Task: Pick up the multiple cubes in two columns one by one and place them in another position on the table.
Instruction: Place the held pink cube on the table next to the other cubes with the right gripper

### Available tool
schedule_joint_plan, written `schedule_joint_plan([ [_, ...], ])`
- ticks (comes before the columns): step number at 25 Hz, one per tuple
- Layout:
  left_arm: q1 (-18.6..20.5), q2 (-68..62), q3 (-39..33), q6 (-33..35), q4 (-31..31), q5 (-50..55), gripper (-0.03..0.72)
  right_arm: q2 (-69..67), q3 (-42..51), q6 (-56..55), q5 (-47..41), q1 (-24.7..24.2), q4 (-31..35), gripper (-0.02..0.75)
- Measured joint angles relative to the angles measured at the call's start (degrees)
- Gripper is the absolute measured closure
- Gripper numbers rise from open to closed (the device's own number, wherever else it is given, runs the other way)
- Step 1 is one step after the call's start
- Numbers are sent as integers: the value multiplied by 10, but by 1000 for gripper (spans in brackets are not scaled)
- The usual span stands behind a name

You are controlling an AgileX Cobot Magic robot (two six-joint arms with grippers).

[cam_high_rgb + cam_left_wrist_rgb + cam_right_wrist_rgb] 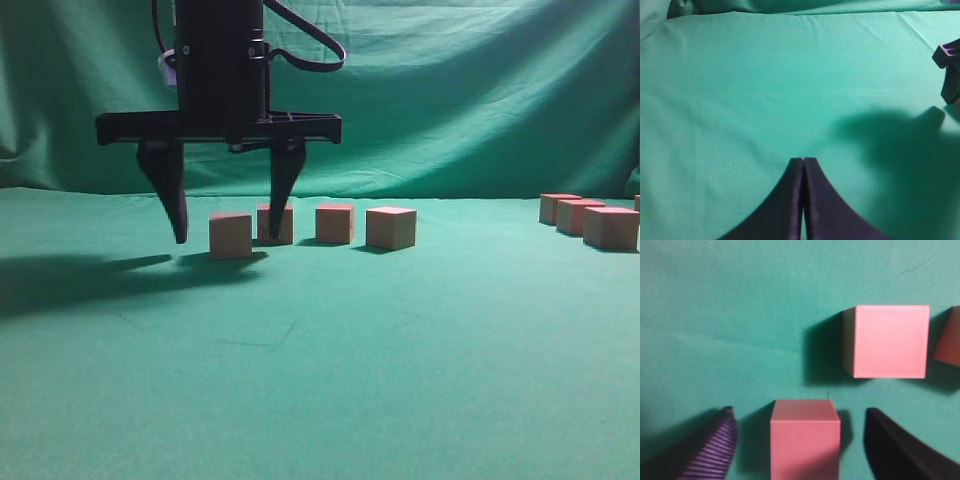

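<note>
Four pink-topped tan cubes (231, 235) in row; right pincer (227, 232) spread around nearest; left pincer (803, 165) together.

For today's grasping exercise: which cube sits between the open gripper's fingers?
The leftmost cube of the near row: it alone lies between the right gripper fingers.

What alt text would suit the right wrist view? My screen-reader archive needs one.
The right gripper is open, its fingers flanking a pink-topped cube on green cloth without touching it. A second cube sits beyond to the right; a third is cut off at the edge.
</note>
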State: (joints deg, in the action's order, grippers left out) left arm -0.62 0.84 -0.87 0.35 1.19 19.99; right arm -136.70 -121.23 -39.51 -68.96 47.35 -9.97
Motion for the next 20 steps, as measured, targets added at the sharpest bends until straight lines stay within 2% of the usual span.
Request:
schedule_joint_plan([
  [2,0,0,0,0,0,0,688,0,0,0,0,0,0,200],
  [3,0,0,0,0,0,0,688,0,0,0,0,0,0,186],
  [8,0,0,0,0,0,0,688,10,0,0,0,0,-1,201],
  [9,0,0,0,0,0,0,688,18,0,0,0,0,-2,242],
  [10,0,0,0,0,0,0,688,27,1,0,-1,0,-6,251],
  [20,0,0,0,0,0,0,688,144,2,32,-20,0,-37,248],
])
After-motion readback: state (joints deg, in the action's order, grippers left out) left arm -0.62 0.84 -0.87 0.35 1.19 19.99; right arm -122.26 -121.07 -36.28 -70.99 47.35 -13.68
